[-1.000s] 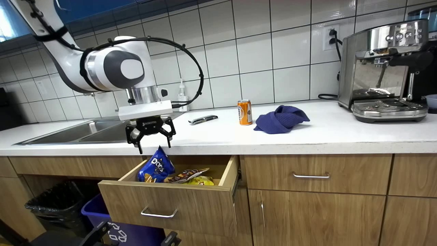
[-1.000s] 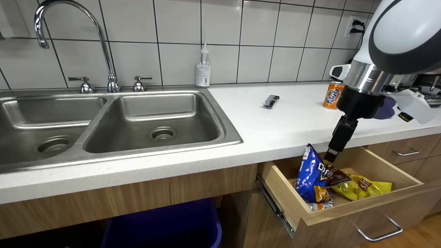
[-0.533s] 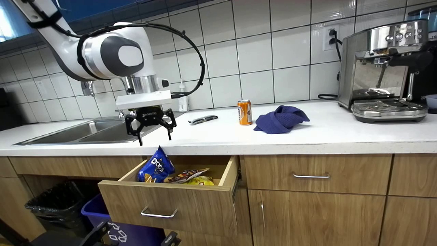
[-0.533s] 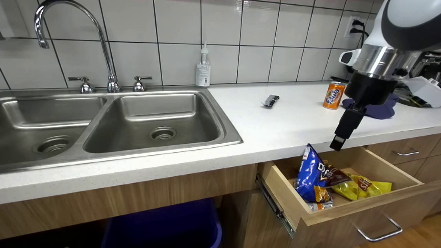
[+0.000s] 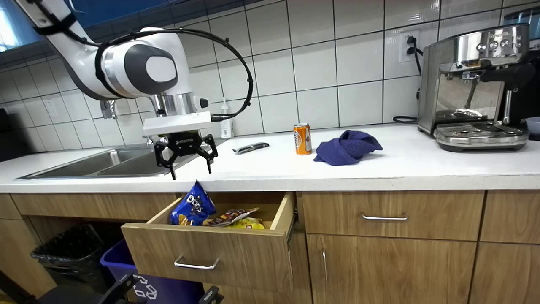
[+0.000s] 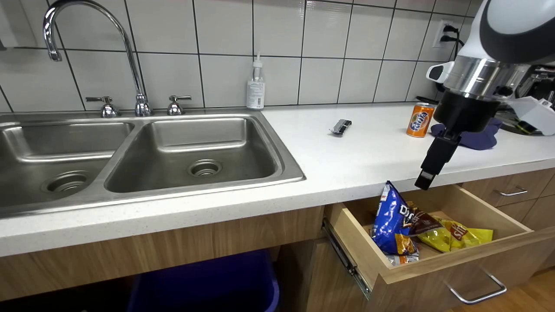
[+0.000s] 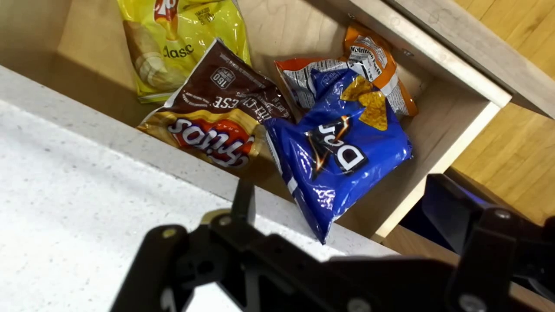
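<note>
My gripper (image 5: 191, 174) hangs above a pulled-out drawer (image 5: 206, 253), its fingers spread wide with nothing between them. Just below it, apart from the fingertips, a blue chip bag (image 7: 338, 147) leans in the drawer with its pointed corner raised to the counter's edge; both exterior views show it too. Beside that lie a brown-and-gold Fritos bag (image 7: 217, 117) and a yellow chip bag (image 7: 186, 52). Partly under the blue bag is an orange-and-silver bag (image 7: 377, 60). In an exterior view the gripper (image 6: 424, 180) appears side-on, one finger covering the other.
On the white counter stand an orange can (image 5: 302, 139), a crumpled blue cloth (image 5: 346, 147) and a small dark-silver item (image 5: 251, 147). A steel sink (image 6: 282, 164), soap bottle (image 6: 256, 86) and espresso machine (image 5: 472, 93) flank them. Below is a purple recycling bin (image 5: 168, 289).
Over the first half second my gripper rose, away from the blue bag. Since then it has held still. Bags and drawer have not moved.
</note>
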You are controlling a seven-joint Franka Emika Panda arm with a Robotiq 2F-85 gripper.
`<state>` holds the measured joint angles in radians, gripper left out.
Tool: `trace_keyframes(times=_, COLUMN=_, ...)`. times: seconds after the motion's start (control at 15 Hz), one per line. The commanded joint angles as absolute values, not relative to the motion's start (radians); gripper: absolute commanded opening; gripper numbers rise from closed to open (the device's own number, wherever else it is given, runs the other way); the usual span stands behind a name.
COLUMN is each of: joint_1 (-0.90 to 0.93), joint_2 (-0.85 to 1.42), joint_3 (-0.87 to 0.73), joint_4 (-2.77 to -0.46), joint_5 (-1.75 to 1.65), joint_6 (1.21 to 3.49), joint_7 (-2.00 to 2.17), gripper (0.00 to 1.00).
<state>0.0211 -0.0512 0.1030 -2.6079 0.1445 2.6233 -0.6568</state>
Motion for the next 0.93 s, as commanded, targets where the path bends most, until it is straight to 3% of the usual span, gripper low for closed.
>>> trace_keyframes(times=0.0, joint_1=0.045, joint_2=-0.052, joint_3=0.079, joint_4=-2.607, joint_5=0.141, joint_6=2.621, joint_7=-0.653, gripper=1.0)
trace_keyframes(times=0.27, joint_1=0.046, joint_2=-0.039, joint_3=0.081, joint_4=-2.621, joint_5=0.097, joint_6=2.666, joint_7=-0.603, gripper=1.0)
trace_keyframes(times=0.87, joint_1=0.036, joint_2=0.215, joint_3=0.104, joint_4=-2.548, joint_5=-0.019, joint_6=2.854, joint_7=-0.44, gripper=1.0)
